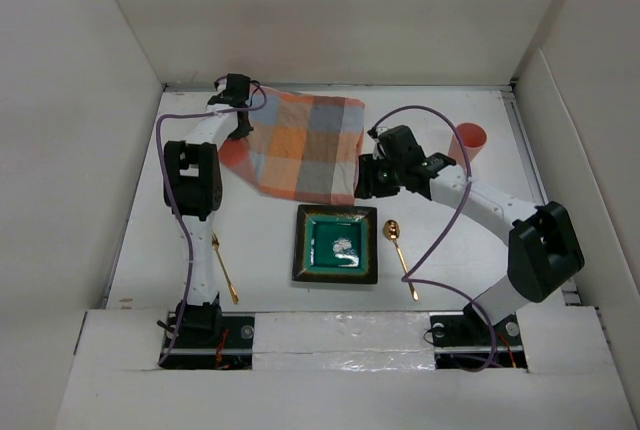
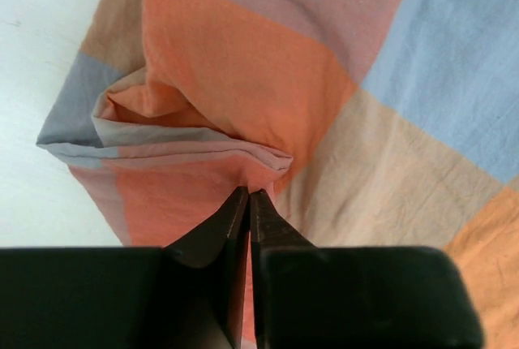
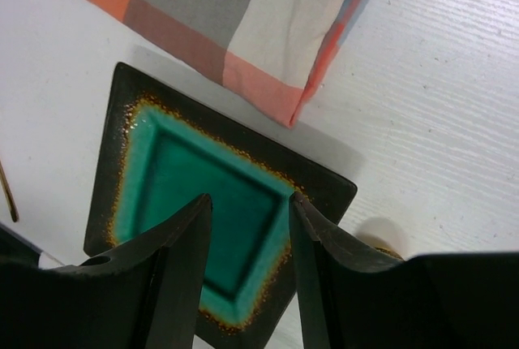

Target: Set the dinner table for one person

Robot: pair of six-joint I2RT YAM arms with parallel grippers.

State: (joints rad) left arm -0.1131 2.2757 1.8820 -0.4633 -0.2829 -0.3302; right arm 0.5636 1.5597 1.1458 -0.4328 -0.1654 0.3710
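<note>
The left claw (image 2: 248,199) is pressed together on a raised fold of the orange-and-blue checked cloth (image 2: 365,178): its two dark fingertips meet almost flush, with a sliver of orange fabric pinched between them. Ahead of those tips the cloth bunches into a small ridge. Off to the claw's left lies bare surface of the large, flat, plain white dinner table (image 2: 40,8).

From above, the left claw (image 1: 238,100) sits at the far left corner of the checked cloth (image 1: 300,145), which spreads from it toward the right claw (image 1: 365,182). The dinner table (image 1: 270,295) lies under both claws and everything else.

The right claw (image 3: 250,201) is spread, with nothing between its fingers. It hangs over the square dark-rimmed ceramic plate with a teal glazed centre (image 3: 203,178) – the cloth's near corner (image 3: 211,8) lies just beyond its fingertips.

In the top view the plate (image 1: 325,235) is just nearward of the right claw. A gold metal spoon (image 1: 402,258) lies beside the plate on that claw's own arm side, and an orange-red cup (image 1: 470,140) stands behind its wrist. A slim gold utensil (image 1: 224,268) lies well nearward of the left claw.
</note>
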